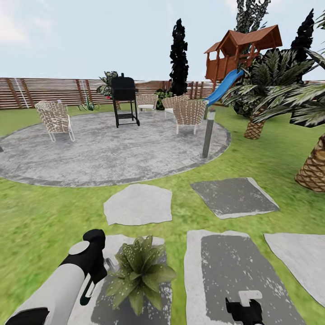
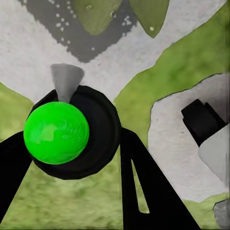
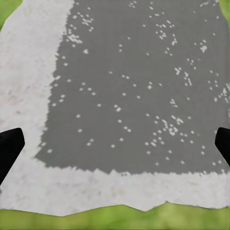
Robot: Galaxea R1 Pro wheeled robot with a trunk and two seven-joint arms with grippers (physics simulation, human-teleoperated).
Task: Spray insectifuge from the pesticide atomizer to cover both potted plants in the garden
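Checker: Left gripper [image 1: 96,274], low and close in the head view. Entry?

Keeper: Item one. Its two dark fingers [image 2: 143,187] stand either side of the pesticide atomizer [image 2: 103,129] and look clamped on the round dark body. A bright green ball sits on top, and the grey cone nozzle [image 2: 66,79] points ahead. The bottle is in that hand, held just beside the plant.

Checker: Right gripper [image 1: 246,308]?

Keeper: Item two. It is empty. The fingertips [image 3: 8,148] sit wide apart at the edges of its wrist view, over a grey stepping stone [image 3: 134,96].

Checker: Plants?

Keeper: Item three is the potted plant [image 1: 140,271], a low rosette of pointed green leaves on a pale stone [image 1: 101,303], right next to the left hand. Its leaf tips [image 2: 96,14] show just past the nozzle. Item four is a small rosette [image 1: 88,106] far off by the wooden fence [image 1: 40,90], beyond the round patio [image 1: 113,153]. I take it for the second plant, though it is too small to be sure.

Checker: Step in hand?

Keeper: The pick-up looks done, and spraying the first plant is the step now — no spray is visible. Next, the nozzle should be aimed squarely over the rosette and swept so every leaf is covered. After that comes the drive across the patio to the far one.
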